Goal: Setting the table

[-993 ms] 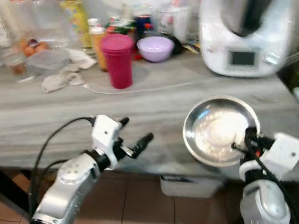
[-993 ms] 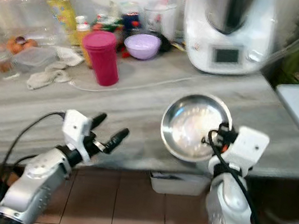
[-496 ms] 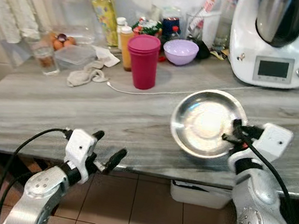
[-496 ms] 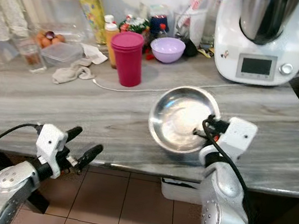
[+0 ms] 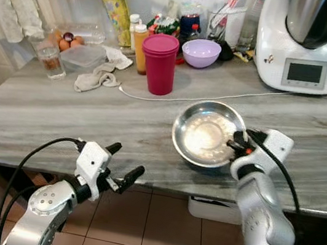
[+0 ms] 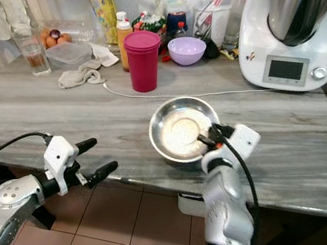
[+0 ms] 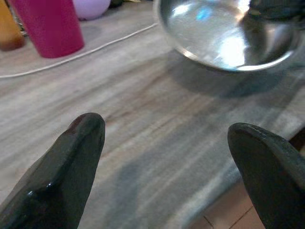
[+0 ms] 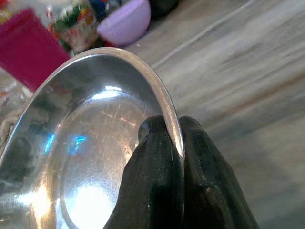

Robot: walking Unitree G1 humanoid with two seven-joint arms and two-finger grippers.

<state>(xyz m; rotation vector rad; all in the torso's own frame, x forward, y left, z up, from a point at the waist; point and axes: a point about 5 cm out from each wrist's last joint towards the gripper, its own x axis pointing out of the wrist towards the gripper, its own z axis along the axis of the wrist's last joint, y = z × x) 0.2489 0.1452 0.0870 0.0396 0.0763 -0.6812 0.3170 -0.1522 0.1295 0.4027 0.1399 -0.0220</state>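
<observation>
A shiny steel bowl point(image 5: 202, 132) rests over the grey marble-look table point(image 5: 58, 118), near its front edge. My right gripper point(image 5: 239, 141) is shut on the bowl's right rim; in the right wrist view its two fingers point(image 8: 152, 176) pinch the rim of the steel bowl point(image 8: 90, 157). My left gripper point(image 5: 124, 163) is open and empty, held in front of the table's front edge, left of the bowl. In the left wrist view its fingers point(image 7: 71, 162) stand wide apart, pointing at the table top and the steel bowl point(image 7: 228, 33).
At the table's back stand a magenta tumbler point(image 5: 160, 63), a lilac bowl point(image 5: 201, 52), bottles and jars point(image 5: 116, 6), a crumpled cloth point(image 5: 99, 78) and a white kitchen machine point(image 5: 310, 40). A white cable point(image 5: 230, 97) runs across the top. Tiled floor point(image 5: 151, 239) lies below.
The camera has shifted, so the scene sits differently in the picture. My right gripper still holds the bowl's rim, now nearer the table's middle. My left gripper stays open by the front edge.
</observation>
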